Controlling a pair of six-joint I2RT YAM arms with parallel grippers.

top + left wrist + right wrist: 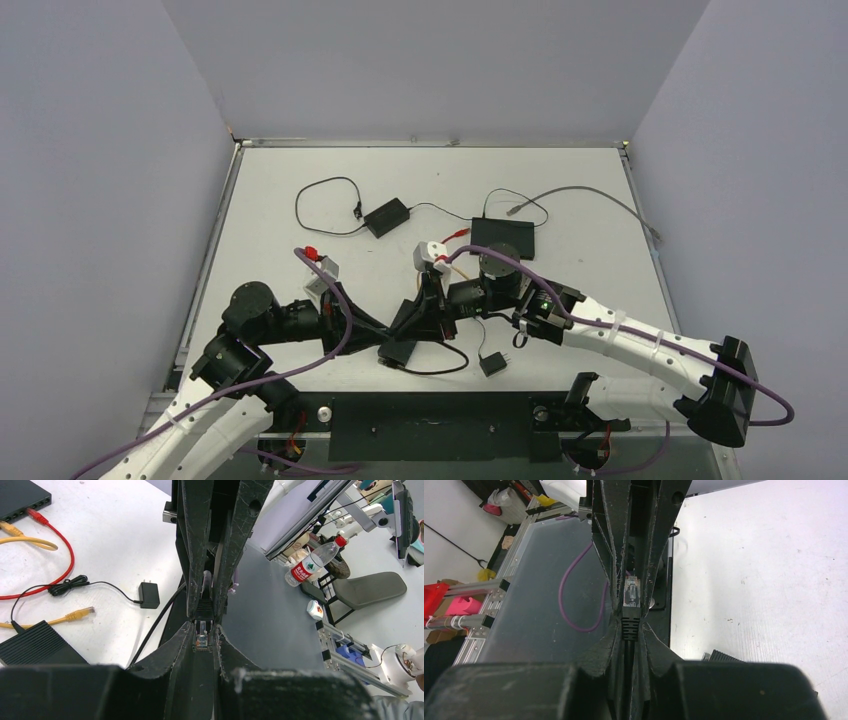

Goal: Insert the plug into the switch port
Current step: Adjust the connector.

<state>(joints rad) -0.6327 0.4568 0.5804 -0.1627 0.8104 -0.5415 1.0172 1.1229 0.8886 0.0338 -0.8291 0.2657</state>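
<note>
Two grippers meet on one plug. The right gripper (630,630) pinches the ribbed black boot of the clear-headed network plug (631,594) between narrow jaws, and the plug's black cable runs back between its fingers. The left gripper (202,641) comes in from the opposite side. Its jaws are drawn just as narrow around the clear head and appear to press both sides. The plug hangs between the two pairs of jaws, held at both ends, with no port around it.

One flat black switch (505,237) lies on the white table (600,270), beyond the jaws and a little to their right, well apart from them. Two cables sit in its ports, one red cable (36,516) and one yellow cable (30,540). One loose yellow connector (80,613) lies on the table between the switch and the jaws. One grey cable (590,192) curves from behind the switch toward the right edge.

There are two black power boxes. One power box (386,216) lies beyond the jaws to their left, and the other (397,352) is just on their near side. One small black wall adapter (491,363) lies on the near side to the right.

The jaws hang close to the table's near edge, where the arm bases stand. Walls close off the left, far and right edges, all well apart from the jaws. The widest bare tabletop lies beyond the switch, up to the far edge, and along the left side.
</note>
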